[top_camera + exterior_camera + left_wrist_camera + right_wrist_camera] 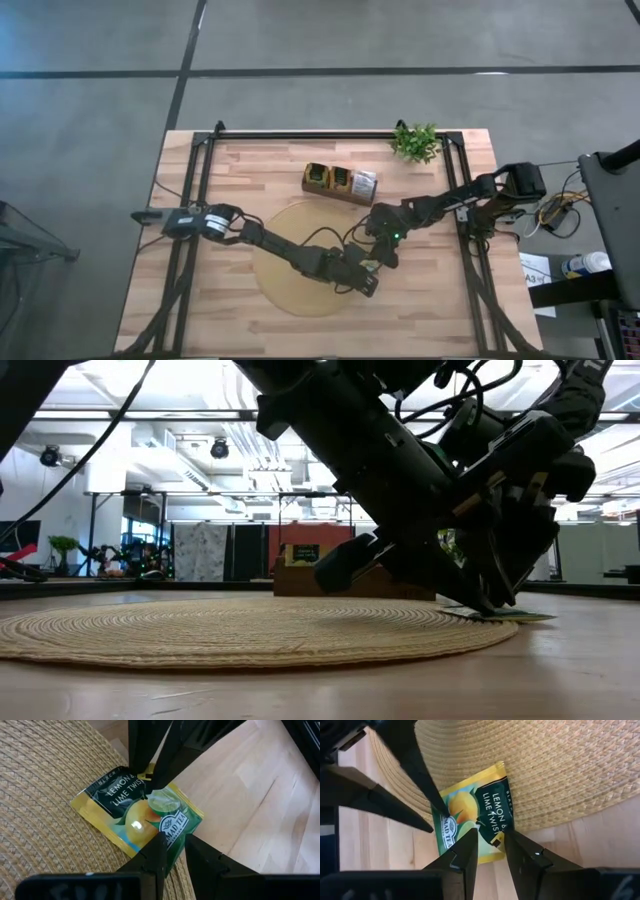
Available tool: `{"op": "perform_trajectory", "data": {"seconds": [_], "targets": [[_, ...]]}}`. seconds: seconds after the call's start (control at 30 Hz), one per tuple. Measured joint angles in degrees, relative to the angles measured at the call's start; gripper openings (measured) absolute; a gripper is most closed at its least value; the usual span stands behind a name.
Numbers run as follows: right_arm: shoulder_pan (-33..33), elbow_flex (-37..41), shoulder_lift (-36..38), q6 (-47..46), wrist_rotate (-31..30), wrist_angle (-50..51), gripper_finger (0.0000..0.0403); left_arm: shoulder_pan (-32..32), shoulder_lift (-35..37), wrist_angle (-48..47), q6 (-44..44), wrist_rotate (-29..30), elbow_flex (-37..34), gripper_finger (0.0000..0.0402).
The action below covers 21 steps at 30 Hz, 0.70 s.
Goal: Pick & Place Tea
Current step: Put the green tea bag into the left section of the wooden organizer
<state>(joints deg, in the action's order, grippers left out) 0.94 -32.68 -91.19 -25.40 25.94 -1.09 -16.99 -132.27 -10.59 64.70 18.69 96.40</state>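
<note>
Left wrist view: a yellow-green tea sachet point(137, 815) is lying flat under left gripper point(172, 851) and right gripper point(490, 842), both part open, on the mat point(290, 260) rim; light, thin, slippery foil is being judged best taken by its edges

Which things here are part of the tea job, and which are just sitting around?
Part of the job:
- tea sachet, yellow-green, lying across the round mat's edge
- round mat
- left gripper and right gripper, both at the sachet
- dark tray holding more sachets

Just lying about:
- small green plant at the table's far edge
</note>
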Motion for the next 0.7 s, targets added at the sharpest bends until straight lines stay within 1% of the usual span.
{"op": "perform_trajectory", "data": {"seconds": [0.13, 0.2, 0.53, 0.63, 0.7], "targets": [[-0.8, 0.2, 2.1, 0.0, -0.5, 0.7, 0.0098, -0.2, 0.0, -0.1, -0.4, -0.4, 0.0, 0.0076], [-1.2, 0.2, 2.7, 0.4, -2.0, 0.7, 0.0103, -0.4, 0.0, -0.3, -0.6, -0.3, 0.0, 0.0076], [-1.4, 0.1, 0.7, 2.5, -1.8, 0.5, 0.0148, -0.4, -0.1, -0.4, -1.7, -0.4, -0.1, 0.0076], [-1.4, 0.1, 0.5, 3.1, -1.7, 0.3, 0.0147, -0.4, -0.1, -0.5, -2.3, -0.2, -0.1, 0.0076], [-1.4, 0.1, 0.4, 3.3, -1.6, 0.2, 0.0138, -0.3, -0.1, -0.5, -2.6, -0.1, -0.1, 0.0076]]}}
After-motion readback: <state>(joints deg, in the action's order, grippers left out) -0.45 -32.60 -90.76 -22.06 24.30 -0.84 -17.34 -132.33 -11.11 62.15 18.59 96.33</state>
